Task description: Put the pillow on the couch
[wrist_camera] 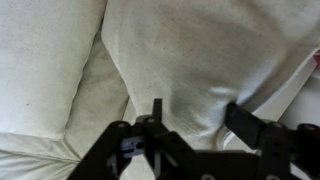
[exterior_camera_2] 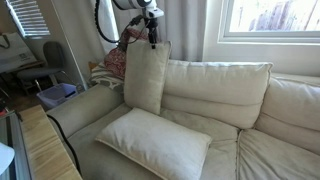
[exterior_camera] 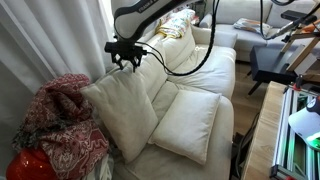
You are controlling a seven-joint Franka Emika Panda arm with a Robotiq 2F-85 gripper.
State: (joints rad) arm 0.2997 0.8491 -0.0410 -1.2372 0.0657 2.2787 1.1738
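Exterior view from above: my end effector (exterior_camera: 126,64) hangs in the upper centre of the frame. Its fingers are spread apart, just over the top edge of the pillow (exterior_camera: 120,112). The pillow stands on edge at left of centre, on the couch (exterior_camera: 215,75), at the couch's end. A second cream pillow (exterior_camera: 190,125) lies flat just beside it, at lower centre. A red patterned cloth (exterior_camera: 60,125) is heaped at the left edge, beyond the couch's end.

Exterior view from the front: my end effector (exterior_camera_2: 153,40) sits at upper centre, right at the top edge of the pillow (exterior_camera_2: 147,78). I cannot tell whether it touches. The pillow stands upright against the back of the couch (exterior_camera_2: 215,92), with the second cream pillow (exterior_camera_2: 155,142) at its foot.

Wrist view: my black fingers (wrist_camera: 245,122) show along the bottom of the frame, set apart with nothing pinched between them. Creased off-white fabric of the pillow (wrist_camera: 190,50) fills the middle, with cushions at left.

What could go wrong, as I judge it: the pillow is soft and balanced on a narrow edge, so it may slump. It could fall forward onto the flat pillow or sideways toward the red cloth, off the couch. A fingertip catching the loose fabric as I lift away would pull it over.
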